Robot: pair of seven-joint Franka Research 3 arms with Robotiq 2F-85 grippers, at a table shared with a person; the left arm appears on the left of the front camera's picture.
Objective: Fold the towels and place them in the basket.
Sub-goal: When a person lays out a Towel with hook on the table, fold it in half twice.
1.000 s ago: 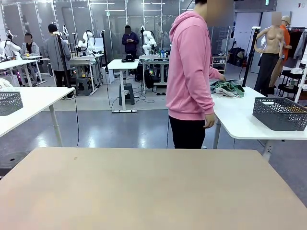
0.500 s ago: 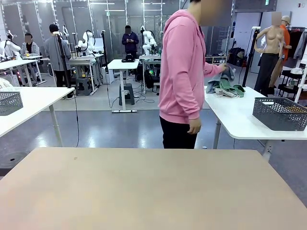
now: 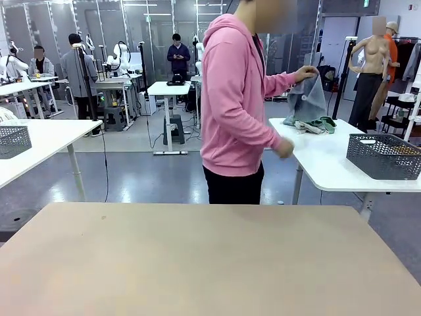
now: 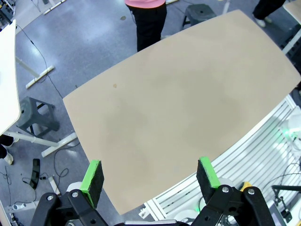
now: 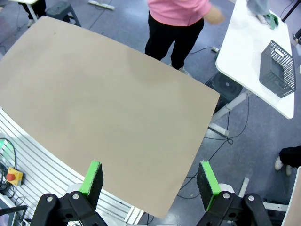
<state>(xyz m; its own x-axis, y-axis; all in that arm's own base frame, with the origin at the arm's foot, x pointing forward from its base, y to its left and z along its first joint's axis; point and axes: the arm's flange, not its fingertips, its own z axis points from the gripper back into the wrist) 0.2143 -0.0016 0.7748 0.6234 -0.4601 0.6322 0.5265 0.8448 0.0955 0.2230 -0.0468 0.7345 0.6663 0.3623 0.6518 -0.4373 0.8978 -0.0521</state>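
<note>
Towels lie heaped on a white side tabletop beyond my bare beige tabletop, with the dark mesh basket near them on the same white surface. A person in a pink hoodie holds one blue-grey towel up above the heap in a raised hand. My left claw and right claw both hang spread wide above the beige tabletop, gripping nothing.

A person stands behind the table, towels and basket on a side table at right.
</note>
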